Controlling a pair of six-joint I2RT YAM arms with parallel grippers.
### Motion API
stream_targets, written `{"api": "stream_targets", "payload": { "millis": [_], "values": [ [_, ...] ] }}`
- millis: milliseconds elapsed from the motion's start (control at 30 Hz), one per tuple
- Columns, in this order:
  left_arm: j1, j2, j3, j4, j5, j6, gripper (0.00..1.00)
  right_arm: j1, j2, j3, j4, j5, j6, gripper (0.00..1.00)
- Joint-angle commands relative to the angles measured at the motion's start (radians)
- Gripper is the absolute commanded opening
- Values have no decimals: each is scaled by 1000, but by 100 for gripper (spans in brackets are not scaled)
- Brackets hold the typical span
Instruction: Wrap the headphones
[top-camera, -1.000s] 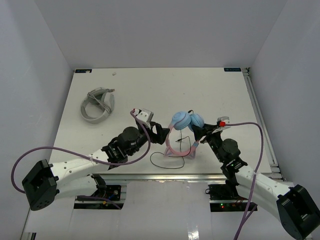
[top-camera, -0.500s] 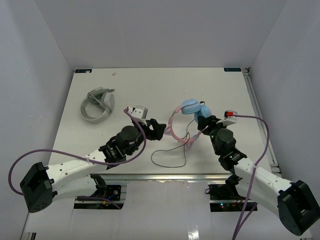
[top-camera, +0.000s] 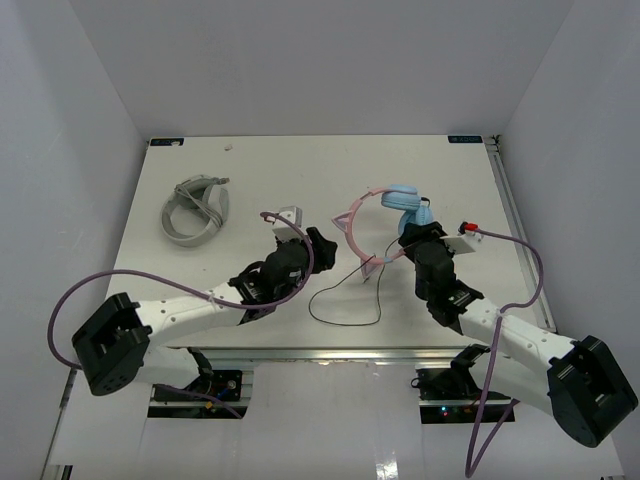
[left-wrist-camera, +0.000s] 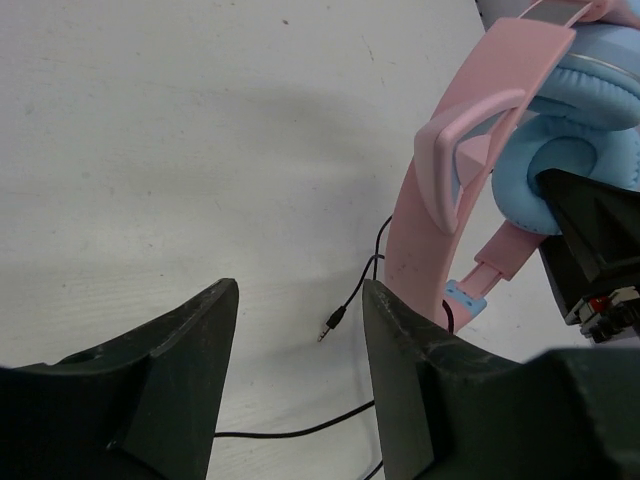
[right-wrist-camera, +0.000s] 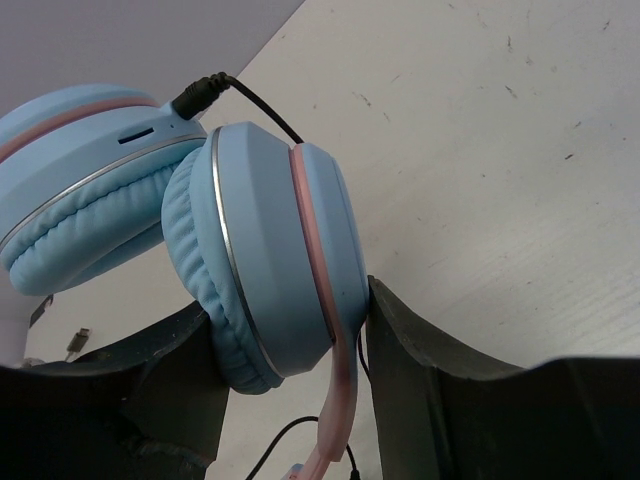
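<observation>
On the scuffed white table (top-camera: 300, 170), pale grey walls (top-camera: 320, 60) around, my right gripper (right-wrist-camera: 295, 340) pinches one blue earcup of the headphones (top-camera: 400, 197), right of centre. Black cable (top-camera: 345, 322) trails loose. Left gripper (left-wrist-camera: 300, 300) gapes, holding nothing.

Robotics laboratory, enclosed test cell. We list what shows it:
- white counter (top-camera: 300, 170), boxed in by plain white walls (top-camera: 300, 60)
- aluminium framing rail (top-camera: 330, 354) along the near edge, and a second rail (top-camera: 517, 240) on the right
- left arm (top-camera: 190, 312) and right arm (top-camera: 510, 338), mounted at that near edge and trailing purple cables (top-camera: 62, 305)
- left pincer (left-wrist-camera: 298, 300) and right pincer (right-wrist-camera: 290, 300), black and two-fingered
- circuit boards (top-camera: 445, 410) with lit indicators below the counter edge
</observation>
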Motion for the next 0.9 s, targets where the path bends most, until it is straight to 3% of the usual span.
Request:
{"api": "stream_targets", "payload": {
  "millis": [0,233,600,867],
  "values": [
    [-2,73,97,63,32,-43,63,22,-34,41,97,106,86,8],
    [-4,128,144,90,115,-39,61,25,-41,-11,128,114,88,8],
    [-51,62,95,81,3,-22,60,25,-18,27,47,179,118,8],
    [-57,111,132,81,-7,-16,60,25,19,62,-18,180,163,8]
  ]
}}
